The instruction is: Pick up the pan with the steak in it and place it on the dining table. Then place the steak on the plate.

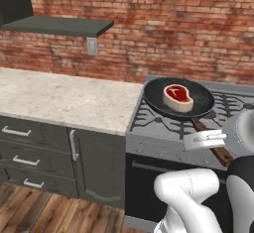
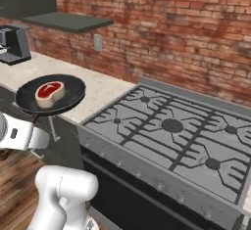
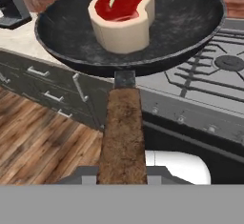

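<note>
- The pan [image 1: 178,97] is black, round and shallow, with a long brown wooden handle [image 3: 122,137] running back toward the robot's hand.
- The gripper [image 3: 122,173] is closed on the far end of that handle; in the hand view the two finger tips sit one on each side of the wood.
- In the left base view the white hand [image 1: 206,139] meets the handle just in front of the stove's front edge.
- The steak [image 3: 123,17] sits inside the pan, slightly off centre, red face up with a pale cream rim and sides. It is upright on the pan floor and touches no wall of the pan that I can see.
- The pan is lifted: the right base view shows it clear of the burners, held out in front of the counter edge to the left of the stove [image 2: 176,136]. The hand view agrees, with cabinet drawers [image 3: 47,87] and wooden floor [image 3: 43,142] visible beneath the pan's rim.
- The pan appears roughly level; the steak has not slid to any side.
- The stove's grates carry nothing in the right base view.
- A beige speckled counter [image 1: 59,98] adjoins the stove on the left, below a red brick wall [image 1: 173,29].
- A dark appliance [image 2: 12,43] stands on that counter at the far left; it looks like a coffee machine.
</note>
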### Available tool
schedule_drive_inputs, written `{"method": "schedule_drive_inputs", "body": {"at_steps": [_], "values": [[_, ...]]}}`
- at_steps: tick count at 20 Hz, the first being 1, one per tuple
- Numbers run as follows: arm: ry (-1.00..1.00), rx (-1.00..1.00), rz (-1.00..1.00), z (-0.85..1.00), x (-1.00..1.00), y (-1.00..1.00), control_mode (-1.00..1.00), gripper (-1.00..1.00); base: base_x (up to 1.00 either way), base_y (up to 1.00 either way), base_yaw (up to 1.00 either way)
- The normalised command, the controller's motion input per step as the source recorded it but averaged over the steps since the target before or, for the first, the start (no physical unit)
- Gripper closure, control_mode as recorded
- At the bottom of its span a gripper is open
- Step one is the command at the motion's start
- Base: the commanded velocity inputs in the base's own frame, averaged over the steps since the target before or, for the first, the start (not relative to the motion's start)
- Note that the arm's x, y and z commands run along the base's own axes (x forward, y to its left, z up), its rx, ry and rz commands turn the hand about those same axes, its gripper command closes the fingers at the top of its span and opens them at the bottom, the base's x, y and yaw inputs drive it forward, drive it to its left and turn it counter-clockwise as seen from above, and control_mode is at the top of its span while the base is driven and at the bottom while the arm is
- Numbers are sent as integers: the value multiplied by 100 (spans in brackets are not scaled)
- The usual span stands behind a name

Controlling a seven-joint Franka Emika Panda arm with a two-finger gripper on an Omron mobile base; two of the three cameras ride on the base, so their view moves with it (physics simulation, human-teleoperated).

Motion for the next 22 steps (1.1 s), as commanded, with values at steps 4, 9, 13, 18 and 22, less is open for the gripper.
{"method": "schedule_drive_inputs", "body": {"at_steps": [4,9,13,18,22], "values": [[0,0,0,0,0,0,100,100,-7,0,50],[0,0,0,0,0,0,100,100,-8,0,50],[0,0,0,0,0,0,100,100,-8,0,50],[0,0,0,0,0,0,100,100,-8,0,50],[0,0,0,0,0,0,100,100,-8,0,50]]}}
